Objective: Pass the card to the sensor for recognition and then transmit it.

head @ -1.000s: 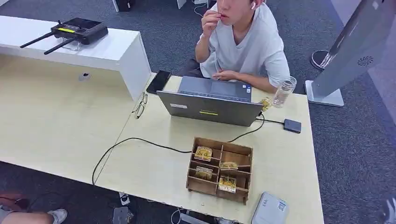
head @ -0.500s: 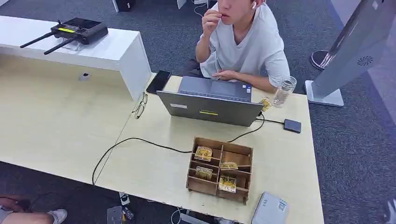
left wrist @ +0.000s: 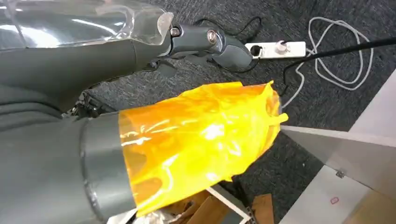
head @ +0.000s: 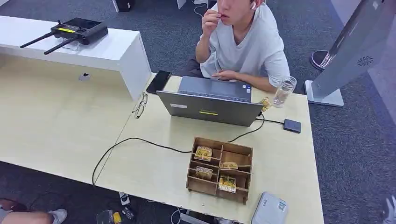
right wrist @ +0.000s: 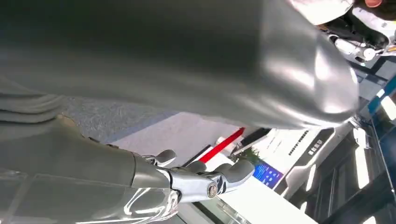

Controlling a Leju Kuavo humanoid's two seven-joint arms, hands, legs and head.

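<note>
The left hand (left wrist: 187,116) has its fingers (left wrist: 219,42) spread over the floor, the thumb wrapped in orange film, holding nothing; the right hand (right wrist: 196,179) likewise hangs with fingers (right wrist: 236,170) loosely apart and empty. No card is picked yet, so the whole task seems ahead. The cards (head: 203,152) lie in the wooden box (head: 219,170) on the table (head: 154,163). Behind it a laptop (head: 210,108) stands before a seated person (head: 243,46), with a black cable (head: 135,140) running beside the box. Which item is the sensor I cannot tell.
</note>
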